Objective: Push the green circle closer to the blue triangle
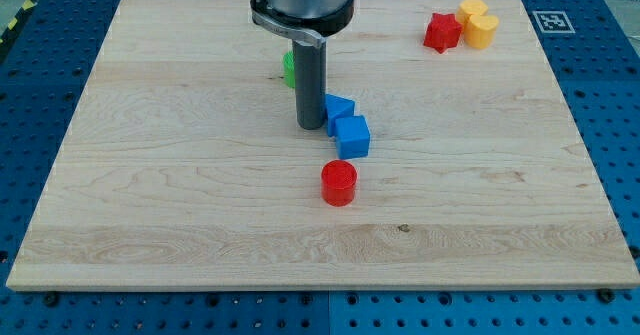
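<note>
Blocks of coloured plastic are spread over a pale wooden board, which is laid on a blue perforated table. No gripper is carried by the arm, so nothing is clasped or released; a straight dark rod is fitted instead, hanging from a grey metal collar at the view's top. My tip is seen resting on the board a little above the middle of the view. A small green block, the green circle of the task, is mostly hidden behind the rod; only a sliver of it is shown at the rod's left edge, toward the view's top from my tip, and its shape cannot be made out. Whether the rod is touching it cannot be told. Just to the view's right of my tip, a blue block is found, partly covered by the rod, its outline too hidden to be named with certainty. Against its lower right side a blue cube is set, touching or nearly so. Below the cube, toward the view's bottom, a red cylinder is stood upright, apart from it. Near the view's top right corner, a red star-shaped block is placed beside two yellow blocks, which are pressed together. A black-and-white square marker is fixed to the table beyond the board's right corner.
</note>
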Available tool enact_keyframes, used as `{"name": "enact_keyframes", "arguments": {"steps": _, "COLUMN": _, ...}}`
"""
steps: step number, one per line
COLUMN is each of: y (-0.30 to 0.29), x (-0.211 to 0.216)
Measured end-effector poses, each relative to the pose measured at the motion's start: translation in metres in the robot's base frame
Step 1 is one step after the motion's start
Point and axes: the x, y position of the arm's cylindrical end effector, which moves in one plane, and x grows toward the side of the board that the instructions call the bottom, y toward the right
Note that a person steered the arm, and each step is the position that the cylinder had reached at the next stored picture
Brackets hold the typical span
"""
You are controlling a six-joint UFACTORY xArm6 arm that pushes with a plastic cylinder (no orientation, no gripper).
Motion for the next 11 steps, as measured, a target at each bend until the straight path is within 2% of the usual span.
{"name": "enact_keyframes", "arguments": {"steps": 1, "y": 0.0, "x": -0.001}}
{"name": "enact_keyframes", "arguments": {"steps": 2, "y": -0.038, "x": -0.01}}
{"name": "enact_keyframes", "arguments": {"steps": 3, "y": -0.084, "x": -0.042}}
{"name": "enact_keyframes", "arguments": {"steps": 4, "y": -0.089, "x": -0.077}}
{"name": "enact_keyframes", "arguments": {"steps": 6, "y": -0.078, "x": -0.102}}
{"name": "enact_keyframes", "arguments": {"steps": 9, "y": -0.039, "x": -0.099}}
{"name": "enact_keyframes", "arguments": {"steps": 11, "y": -0.019, "x": -0.082}}
